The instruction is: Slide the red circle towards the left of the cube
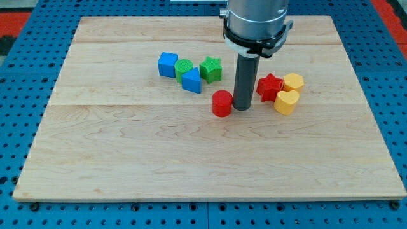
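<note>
We look down on a pale wooden board (191, 152) lying on a blue studded surface (19, 83), with a strip of red at the view's top corners. No writing or labels can be read. Our arm carries no gripper, only a dark rod; my tip (242, 108) rests on the board, holding nothing, just to the view's right of the red circle (221, 104), seemingly touching it. The circle is a round, upright cylinder with no evident facing. The blue cube (168, 64) sits towards the view's upper left, beside a green circle (184, 67), a blue block (191, 81) and a green star (211, 69). At the view's right cluster a red star (269, 86) and two yellow blocks (287, 101).
</note>
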Controlling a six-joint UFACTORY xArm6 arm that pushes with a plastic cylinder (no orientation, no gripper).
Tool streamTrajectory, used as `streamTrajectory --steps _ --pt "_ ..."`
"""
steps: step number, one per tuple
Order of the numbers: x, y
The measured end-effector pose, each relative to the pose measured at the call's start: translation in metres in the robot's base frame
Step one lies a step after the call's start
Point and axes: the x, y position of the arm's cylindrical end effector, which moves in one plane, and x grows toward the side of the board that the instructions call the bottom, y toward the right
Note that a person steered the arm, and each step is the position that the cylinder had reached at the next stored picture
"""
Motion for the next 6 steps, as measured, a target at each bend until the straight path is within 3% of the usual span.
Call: streamTrajectory --steps 2,4,5,6 --pt "-0.013 -0.194" --pt "0.004 -0.238" --pt "-0.038 -0.257" --pt "-0.029 -0.246"
